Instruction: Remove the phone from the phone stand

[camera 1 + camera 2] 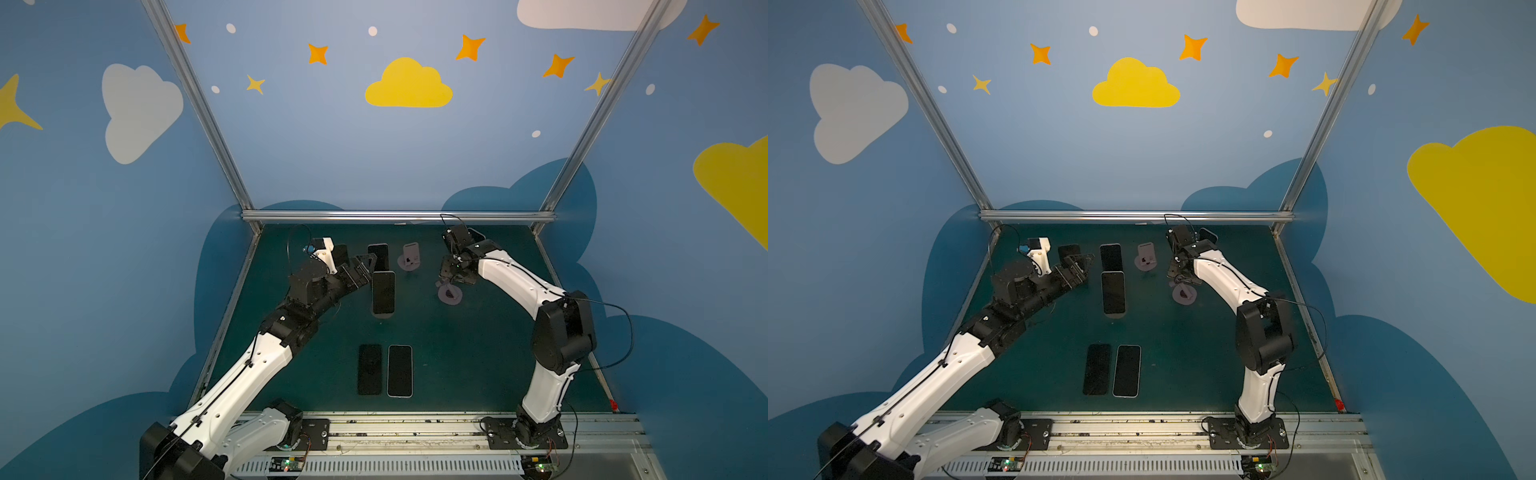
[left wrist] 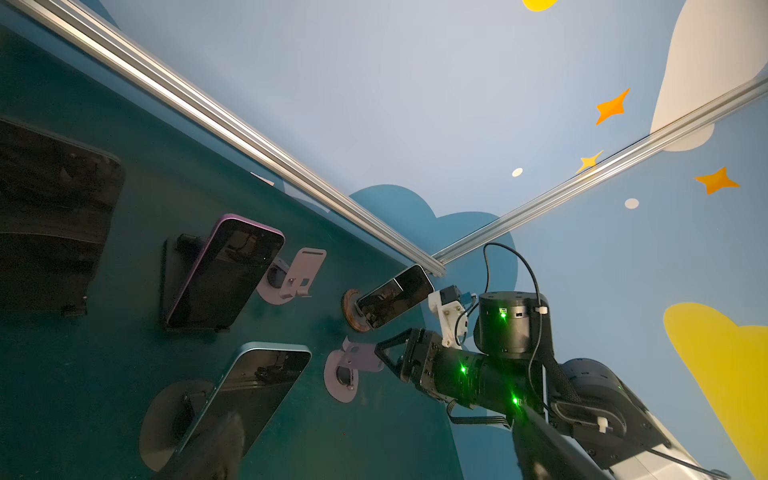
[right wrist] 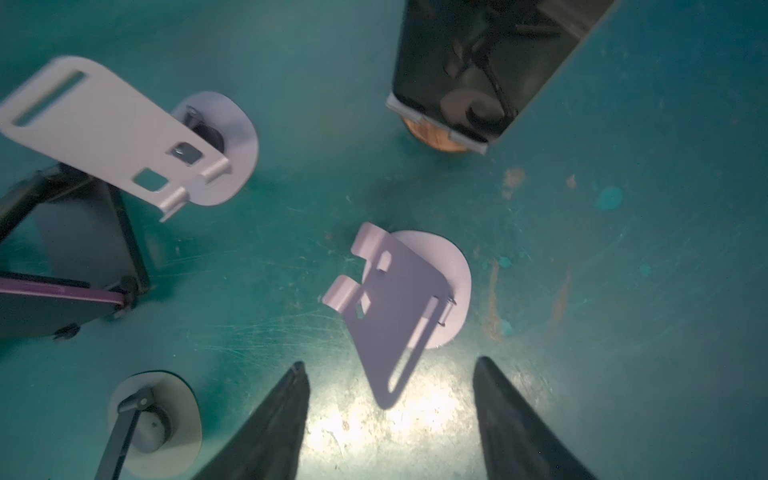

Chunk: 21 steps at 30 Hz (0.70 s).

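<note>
Left hand sits in the middle of the top views, fingers spread as wide as they go, nothing between them. Just to its right, almost brushing it, stands the blue-rimmed phone, propped on its stand, whose round foot peeks out below the lower edge. I can't tell whether a fingertip is touching the phone's upper left corner or is a hair short of it.

Here's what the pick looks to hinge on: the phone's long axis runs up and down the frame, leaning back, and the left hand comes at it from the left, level with its upper end. The open fingers point across the short width, so closing over the two long edges looks the natural grab.

Right hand is well off to the right of centre, fingers apart and empty, hanging over an empty stand. The left arm is clearly the nearer one.

One to watch: the purple phone stands just above the blue one in the frame, close beside the left hand's upper finger. Toward the bottom, two flat phones lie side by side on the desk.
</note>
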Available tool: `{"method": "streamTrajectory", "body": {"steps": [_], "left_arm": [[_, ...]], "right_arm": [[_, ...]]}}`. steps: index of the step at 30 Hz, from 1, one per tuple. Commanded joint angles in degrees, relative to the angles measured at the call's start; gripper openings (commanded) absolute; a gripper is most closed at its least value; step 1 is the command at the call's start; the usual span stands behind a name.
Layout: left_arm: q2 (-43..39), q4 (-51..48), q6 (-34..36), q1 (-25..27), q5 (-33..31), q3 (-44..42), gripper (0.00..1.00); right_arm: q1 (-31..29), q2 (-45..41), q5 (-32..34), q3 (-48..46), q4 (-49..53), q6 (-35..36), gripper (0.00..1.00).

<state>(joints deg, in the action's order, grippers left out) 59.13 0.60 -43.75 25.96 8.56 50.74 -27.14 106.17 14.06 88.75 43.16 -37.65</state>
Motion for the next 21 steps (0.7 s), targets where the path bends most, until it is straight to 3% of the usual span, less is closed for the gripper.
{"method": "streamTrajectory", "body": {"steps": [1,4,11,21], "left_arm": [[-0.1,0.6,0.3,-0.3,0.1,-0.4,1.0],[0.1,0.6,0.2,-0.2,0.1,-0.4,1.0],[0.2,0.6,0.1,-0.4,0.2,-0.4,1.0],[0.3,0.7,0.0,-0.6,0.5,-0.4,1.0]], "right_arm": [[0.9,-0.1,-2.9,-0.9,0.9,-2.7,0.57],[1.8,-0.2,-4.8,-1.4,0.8,-4.0,0.53],[3.8,0.8,-10.1,-2.8,-1.4,-4.5,0.23],[3.8,-0.9,-11.8,-4.9,-2.6,-2.3,0.04]]}}
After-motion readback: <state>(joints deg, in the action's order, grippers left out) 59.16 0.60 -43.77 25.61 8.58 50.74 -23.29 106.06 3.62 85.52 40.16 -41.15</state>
